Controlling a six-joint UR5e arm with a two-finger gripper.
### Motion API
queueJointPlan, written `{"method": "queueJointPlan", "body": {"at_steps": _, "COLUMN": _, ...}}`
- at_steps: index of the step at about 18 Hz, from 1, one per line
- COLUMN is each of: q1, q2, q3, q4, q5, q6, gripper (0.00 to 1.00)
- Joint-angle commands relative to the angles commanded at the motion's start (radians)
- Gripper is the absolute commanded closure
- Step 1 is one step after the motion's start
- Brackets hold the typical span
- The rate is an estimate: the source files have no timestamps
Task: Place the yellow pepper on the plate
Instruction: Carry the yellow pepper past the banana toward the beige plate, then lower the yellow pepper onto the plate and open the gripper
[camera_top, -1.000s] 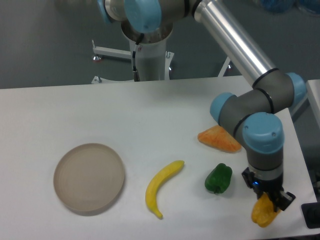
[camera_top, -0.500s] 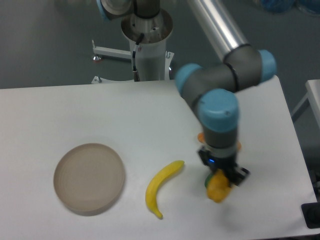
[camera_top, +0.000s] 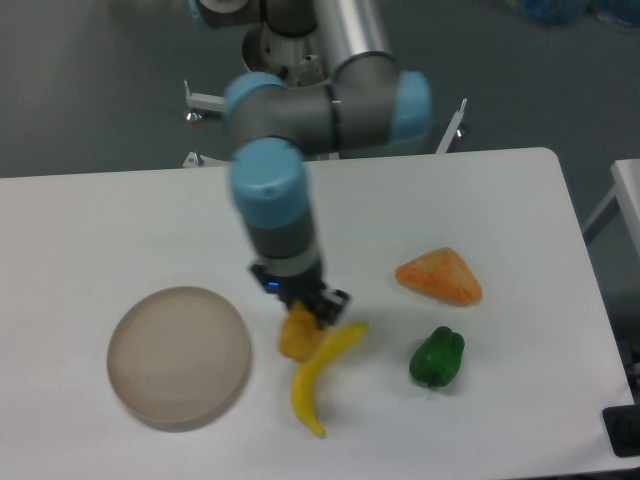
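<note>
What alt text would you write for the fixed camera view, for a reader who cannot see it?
A robot arm's gripper holds the yellow pepper above a white table, just right of the empty beige plate and not yet over it. A banana, a green pepper and an orange wedge-shaped lump lie further right.

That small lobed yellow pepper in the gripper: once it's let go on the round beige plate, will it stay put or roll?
The small lobed yellow pepper hangs from the gripper without sagging, so it is probably stiff. Its rounded, lobed body may rock or roll a little before settling. The round beige plate looks flat with only a low rim, so a low, central release seems safest.
</note>
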Motion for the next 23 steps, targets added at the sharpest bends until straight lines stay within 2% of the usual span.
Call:
{"method": "queueJointPlan", "body": {"at_steps": 5, "q1": -0.074, "q2": -0.021, "q3": -0.017, "q4": 0.009, "q5": -0.083, "q6": -0.161, "gripper": 0.56}}
{"method": "queueJointPlan", "body": {"at_steps": 9, "q1": -0.115, "q2": -0.078, "q3": -0.014, "q4": 0.012, "q5": -0.1, "q6": -0.235, "gripper": 0.56}}
{"method": "queueJointPlan", "body": {"at_steps": 14, "q1": -0.14, "q2": -0.11, "q3": -0.014, "q4": 0.063, "q5": -0.115, "q6": -0.246, "gripper": 0.56}}
{"method": "queueJointPlan", "body": {"at_steps": 23, "q1": -0.141, "q2": -0.135, "q3": -0.015, "q4": 0.063, "q5": -0.103, "q6": -0.244, "gripper": 0.55}}
